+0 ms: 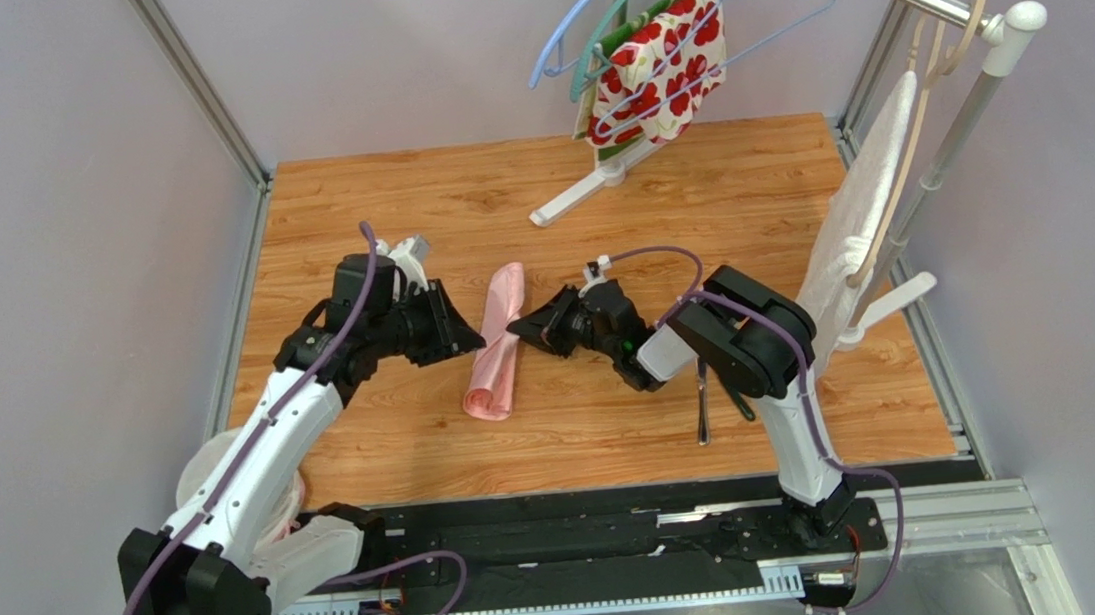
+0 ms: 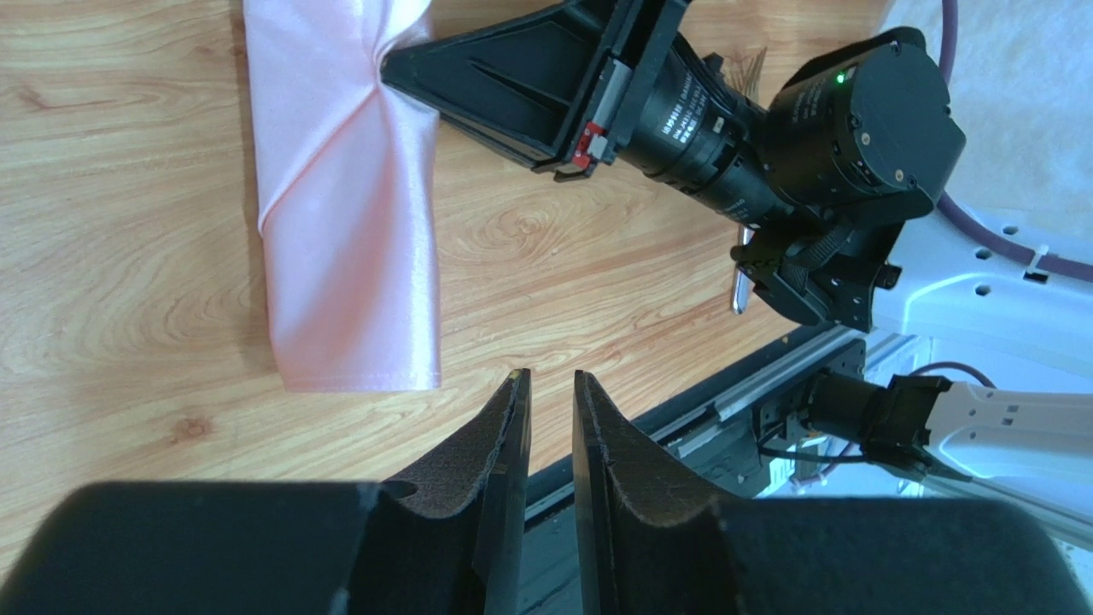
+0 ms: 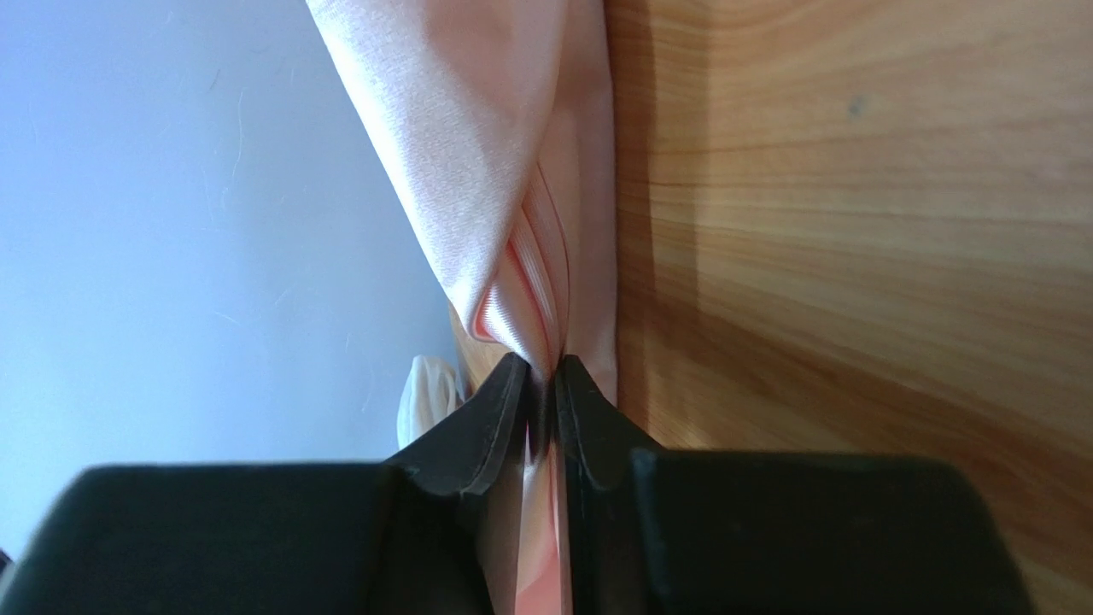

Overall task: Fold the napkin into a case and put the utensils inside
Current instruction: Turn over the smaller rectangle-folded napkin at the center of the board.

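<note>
The light-pink napkin point(image 1: 497, 346) lies on the wooden table as a long narrow folded strip. It also shows in the left wrist view point(image 2: 340, 244) and the right wrist view point(image 3: 494, 167). My right gripper point(image 1: 517, 335) is shut on the strip's right edge near its middle and bunches the cloth between the jaws point(image 3: 542, 368). My left gripper point(image 1: 471, 329) hovers just left of the strip, empty, its jaws a narrow gap apart point(image 2: 549, 376). A dark slim utensil point(image 1: 701, 404) lies beside the right arm. A silver tip point(image 2: 742, 292) shows under that arm. The fork's tines show in the left wrist view.
A hanger rack stands at the back right with a red-and-white floral cloth point(image 1: 660, 65) and a white cloth point(image 1: 862, 217). Its white foot point(image 1: 591, 189) rests on the table. The black base rail point(image 1: 606, 540) runs along the near edge.
</note>
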Tool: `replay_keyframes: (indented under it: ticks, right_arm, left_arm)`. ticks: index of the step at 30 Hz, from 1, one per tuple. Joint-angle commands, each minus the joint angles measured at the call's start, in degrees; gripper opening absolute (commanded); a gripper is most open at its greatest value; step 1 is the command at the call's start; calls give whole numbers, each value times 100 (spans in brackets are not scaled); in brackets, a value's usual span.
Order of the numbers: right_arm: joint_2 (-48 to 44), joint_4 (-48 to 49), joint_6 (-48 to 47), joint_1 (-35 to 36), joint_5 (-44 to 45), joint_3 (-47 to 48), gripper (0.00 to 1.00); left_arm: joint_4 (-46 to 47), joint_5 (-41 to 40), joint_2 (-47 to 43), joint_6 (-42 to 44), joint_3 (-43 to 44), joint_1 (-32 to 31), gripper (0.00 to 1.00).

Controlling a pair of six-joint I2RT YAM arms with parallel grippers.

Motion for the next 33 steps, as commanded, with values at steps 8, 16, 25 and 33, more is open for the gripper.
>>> replay_keyframes:
  ticks: [8,16,25,33]
  right_arm:
    - [-1225,-669,-910,-405,-900,-750,66]
    - [-1932,-5970,-3934,-740,-867,1006,74]
    - [-898,-6798,-5474,-766,-2102,3054,46]
    - [256,-6518,-5536,-810,-2536,3916,35]
  left_arm:
    - [1278,697,1272,46,-79,-4,18]
    - [2018,409,1966,-306,-360,-564,12]
    - [2326,-453,2424,-578,-1001,-645,6]
    - [2510,-779,2855,-622,-1624,-645,5]
